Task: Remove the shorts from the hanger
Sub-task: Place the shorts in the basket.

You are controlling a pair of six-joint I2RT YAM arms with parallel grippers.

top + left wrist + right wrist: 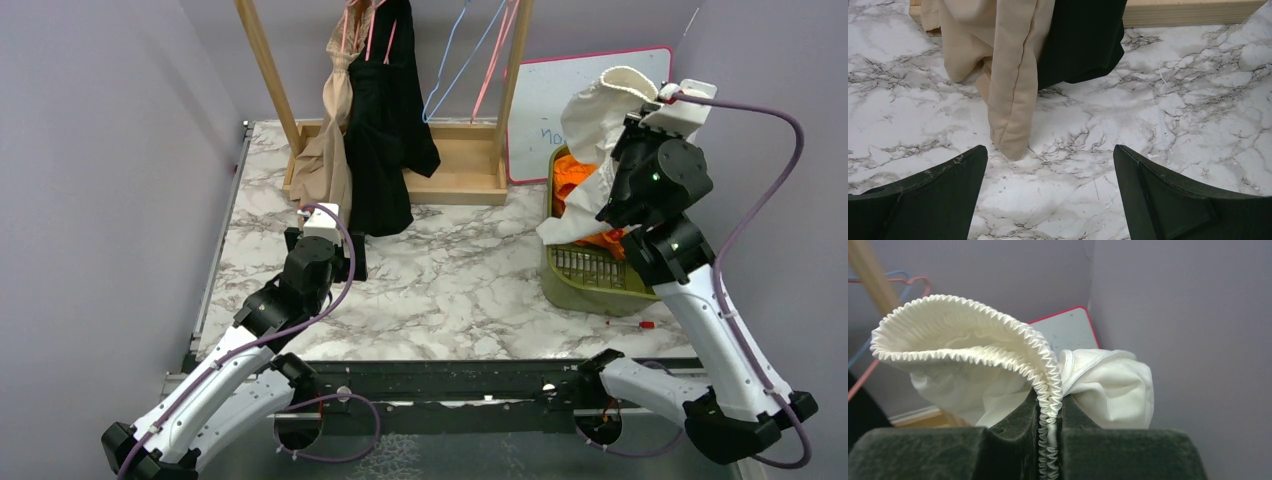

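Tan shorts (328,145) and black shorts (385,130) hang from pink hangers on the wooden rack (268,70); their lower ends, tan (1010,90) and black (1080,40), reach the marble table. My left gripper (326,258) (1050,152) stands open just before them, nothing between its fingers. Raised over the basket, my right gripper (632,122) (1049,400) is shut on the gathered waistband of the cream-white shorts (598,115) (973,355). Orange shorts (578,178) lie in the green basket (590,272).
An empty blue hanger (447,60) and an empty pink hanger (497,55) hang on the rack's right side. A red-framed whiteboard (545,105) leans on the back wall. A small red pen (643,324) lies near the table's front right. The rack's wooden base (465,170) sits at the back.
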